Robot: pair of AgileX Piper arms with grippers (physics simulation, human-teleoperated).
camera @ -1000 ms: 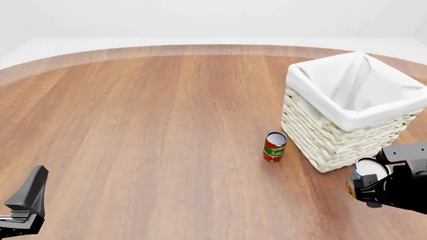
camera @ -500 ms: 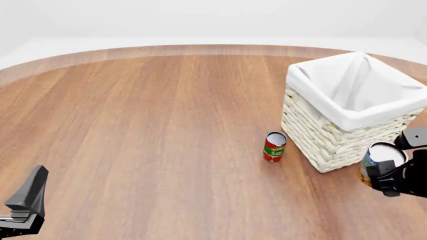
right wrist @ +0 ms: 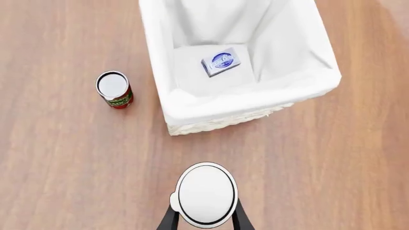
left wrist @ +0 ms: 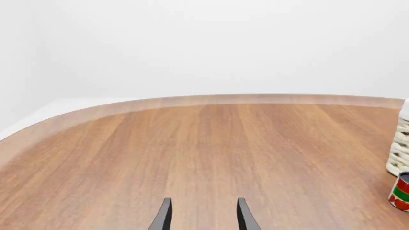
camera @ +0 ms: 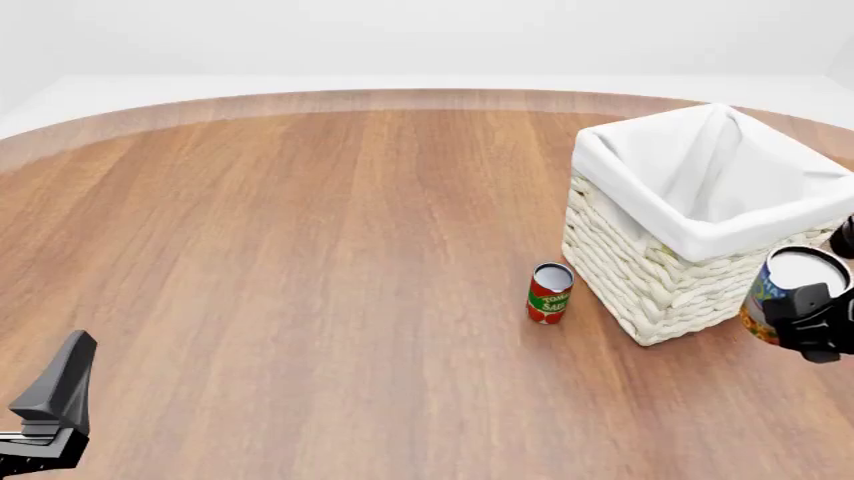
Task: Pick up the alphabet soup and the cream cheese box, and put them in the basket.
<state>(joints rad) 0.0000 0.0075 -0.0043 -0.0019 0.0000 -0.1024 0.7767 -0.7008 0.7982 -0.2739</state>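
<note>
Jaws of the right gripper (right wrist: 204,220) clamped on the alphabet soup (camera: 787,293) — held upright just off the basket (camera: 667,285) near the worktop's right edge, cream cheese box (right wrist: 221,62) flat inside the basket, tomato sauce can (camera: 549,293) standing beside it, left gripper (left wrist: 203,216) parted, holding nothing.

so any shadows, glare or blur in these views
Front view: sharp, evenly lit, only a faint shadow by the red and green tomato sauce can. Right wrist view: crisp, no glare on the held blue-labelled soup can's white top. Left wrist view: flat, featureless white background.
</note>
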